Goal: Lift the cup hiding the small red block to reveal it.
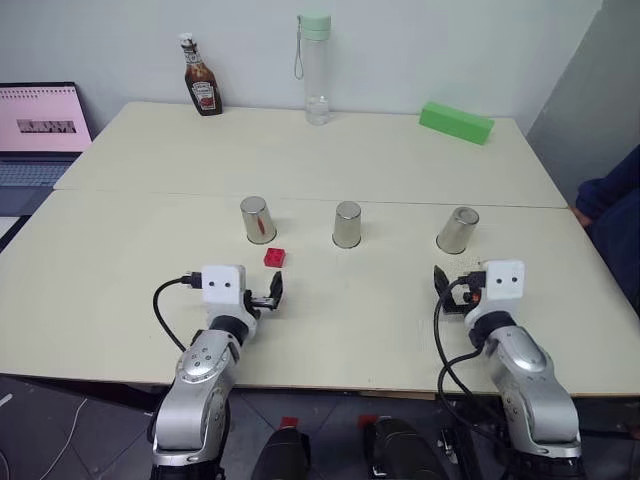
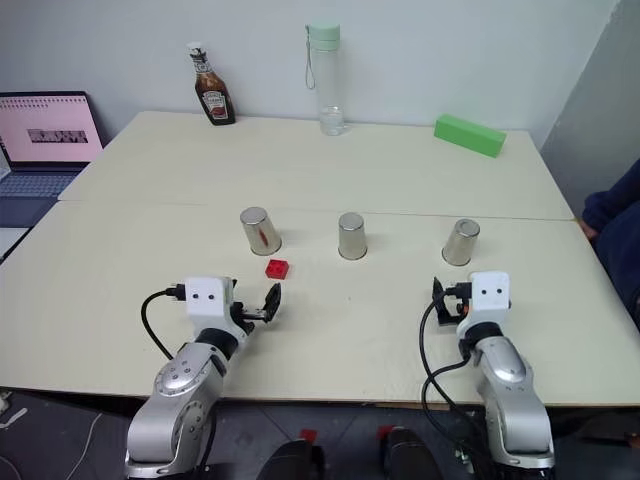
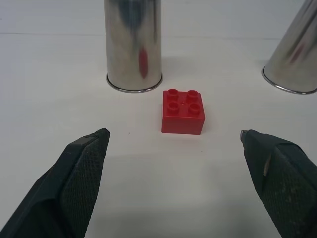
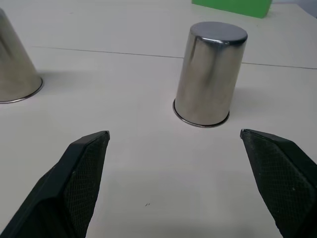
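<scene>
Steel cup (image 1: 257, 219) left of centre looks light, slick; pinch its sides. Left gripper (image 3: 173, 144) and right gripper (image 4: 173, 141) both gape wide, empty.

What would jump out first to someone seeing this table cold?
Three steel cups stand upside down in a row across the table, the left cup nearest a small red block lying uncovered just in front of it. The left gripper and right gripper wait open at the near edge.

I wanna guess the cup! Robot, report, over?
Both claws, left and right, open, empty. Small red block uncovered, beside the left cup. Nothing blocking.
</scene>
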